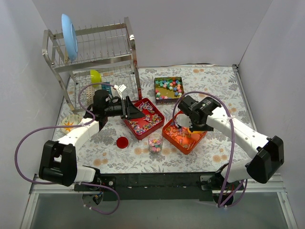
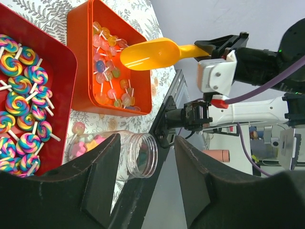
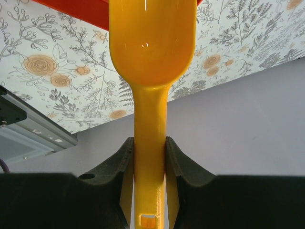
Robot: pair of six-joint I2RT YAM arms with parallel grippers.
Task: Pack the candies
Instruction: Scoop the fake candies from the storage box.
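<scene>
— Candies (image 2: 20, 104)?
— I saw rainbow-swirl candies in the red tray (image 2: 52, 47), shiny reddish ones in the orange tray (image 2: 81, 62). My right hand (image 3: 148, 148) clamped the scoop (image 3: 151, 43); my left hand (image 2: 147, 148) stood open.

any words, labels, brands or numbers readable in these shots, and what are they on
No text can be read in any view.
white tag by the dish rack: too small to tell whether it bears print.
yellow scoop: plain, no marking visible.
clear jar: no label visible.
candies: colour swirls only, no print visible.
</scene>
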